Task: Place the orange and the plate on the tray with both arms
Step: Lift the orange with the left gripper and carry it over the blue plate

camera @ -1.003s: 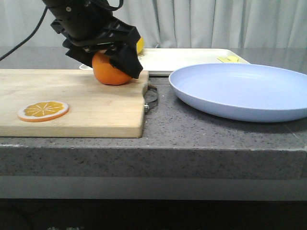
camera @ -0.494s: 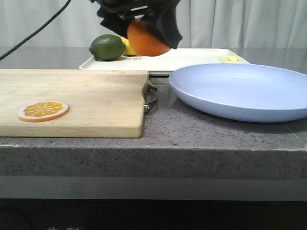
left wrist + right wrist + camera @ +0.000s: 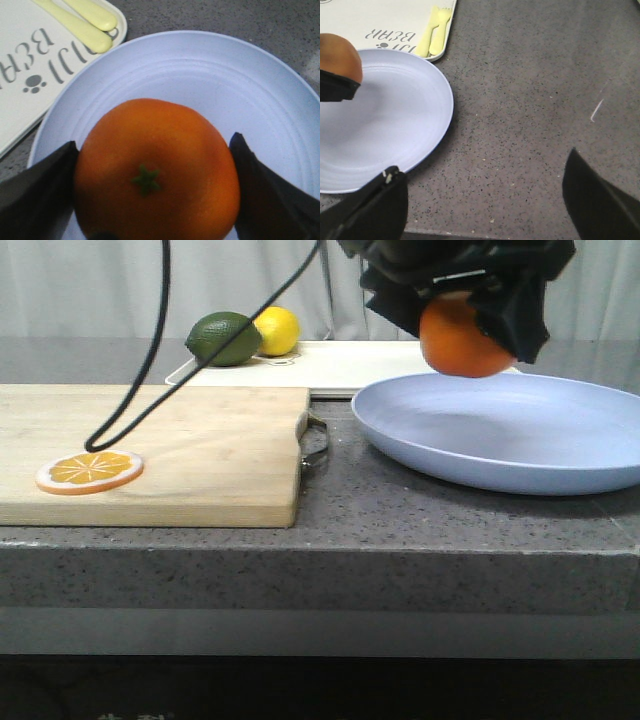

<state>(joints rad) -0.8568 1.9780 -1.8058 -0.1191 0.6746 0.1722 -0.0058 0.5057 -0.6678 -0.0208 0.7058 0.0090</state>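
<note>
My left gripper [image 3: 468, 315] is shut on the orange [image 3: 463, 340] and holds it in the air just above the lavender-blue plate [image 3: 500, 435]. In the left wrist view the orange [image 3: 155, 170] fills the space between the fingers [image 3: 37, 185], stem up, with the plate [image 3: 240, 90] under it. The white tray [image 3: 350, 365] lies behind the plate; its corner shows in the left wrist view [image 3: 30, 75]. My right gripper [image 3: 480, 200] is open and empty over bare counter beside the plate's rim [image 3: 435, 125]. It does not show in the front view.
A wooden cutting board [image 3: 150, 455] with an orange slice [image 3: 90, 471] lies at the left. A green avocado [image 3: 224, 338] and a yellow lemon [image 3: 276, 330] sit at the tray's left end. Pale yellow cutlery [image 3: 433, 30] lies on the tray's right end.
My left gripper has lifted the orange off the cutting board and carried it right, past the tray's front edge, to above the plate. The avocado and lemon are now uncovered.
</note>
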